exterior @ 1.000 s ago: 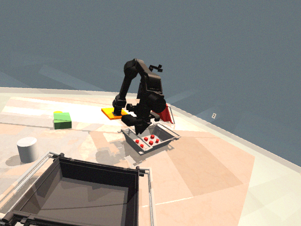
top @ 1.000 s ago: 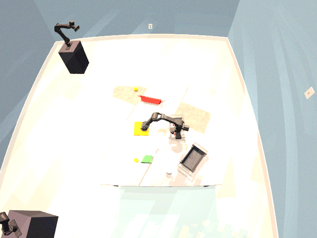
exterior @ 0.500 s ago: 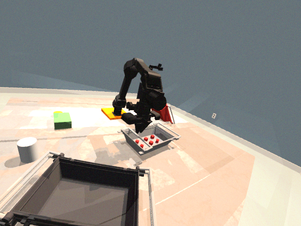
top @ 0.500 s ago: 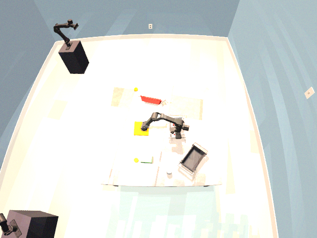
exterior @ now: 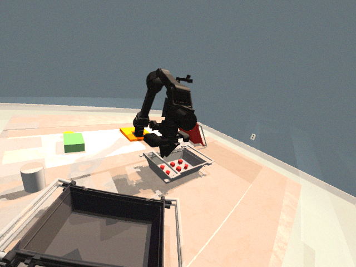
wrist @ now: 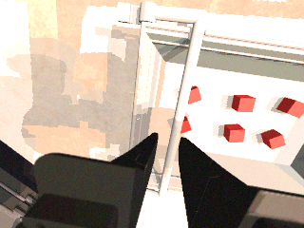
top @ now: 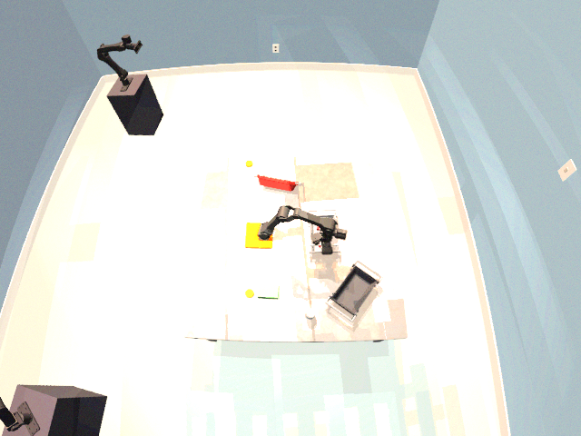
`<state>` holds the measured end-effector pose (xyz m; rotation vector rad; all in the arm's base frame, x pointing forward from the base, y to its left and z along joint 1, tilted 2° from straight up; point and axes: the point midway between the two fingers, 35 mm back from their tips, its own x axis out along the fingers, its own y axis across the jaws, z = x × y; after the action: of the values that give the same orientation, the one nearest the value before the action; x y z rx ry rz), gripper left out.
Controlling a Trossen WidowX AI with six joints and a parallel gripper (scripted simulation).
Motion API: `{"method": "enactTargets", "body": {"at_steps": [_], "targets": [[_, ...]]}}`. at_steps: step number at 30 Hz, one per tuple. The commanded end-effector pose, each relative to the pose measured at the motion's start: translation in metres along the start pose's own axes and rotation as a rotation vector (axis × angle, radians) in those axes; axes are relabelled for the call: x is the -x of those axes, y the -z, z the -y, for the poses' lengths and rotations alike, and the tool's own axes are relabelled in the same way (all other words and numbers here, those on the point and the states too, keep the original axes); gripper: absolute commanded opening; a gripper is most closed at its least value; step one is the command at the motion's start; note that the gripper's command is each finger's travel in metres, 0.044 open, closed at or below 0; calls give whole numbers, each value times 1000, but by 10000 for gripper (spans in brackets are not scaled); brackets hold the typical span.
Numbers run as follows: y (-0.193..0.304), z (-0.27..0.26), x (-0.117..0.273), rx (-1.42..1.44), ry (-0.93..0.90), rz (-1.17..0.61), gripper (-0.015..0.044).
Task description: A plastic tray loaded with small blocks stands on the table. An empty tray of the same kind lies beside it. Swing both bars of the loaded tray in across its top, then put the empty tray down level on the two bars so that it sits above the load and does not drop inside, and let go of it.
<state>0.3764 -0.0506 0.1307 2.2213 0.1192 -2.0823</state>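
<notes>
The loaded grey tray stands on the table with several red blocks inside. Its near wire bar lies inward of the near end wall, across the top. Its far bar is out over the far end. My gripper is partly open at the near end, fingertips on either side of the near bar. A gap shows on the bar's left, and the bar is close to the right fingertip. The empty dark tray stands apart, both its bars out over its ends.
A red bin stands tilted behind the loaded tray. A green box and a grey cylinder stand on the table. The arm's base is on an orange plate. Yellow discs lie farther back.
</notes>
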Motion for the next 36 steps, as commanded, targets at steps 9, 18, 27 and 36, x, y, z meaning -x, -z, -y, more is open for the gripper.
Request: {"method": "enactTargets", "body": {"at_steps": [9, 18, 27, 36], "targets": [[-2, 1, 81, 0, -8, -33, 87], [16, 63, 47, 817, -3, -12, 87], [19, 151, 30, 1912, -15, -9, 87], [11, 208, 19, 2607, -15, -13, 87]]}}
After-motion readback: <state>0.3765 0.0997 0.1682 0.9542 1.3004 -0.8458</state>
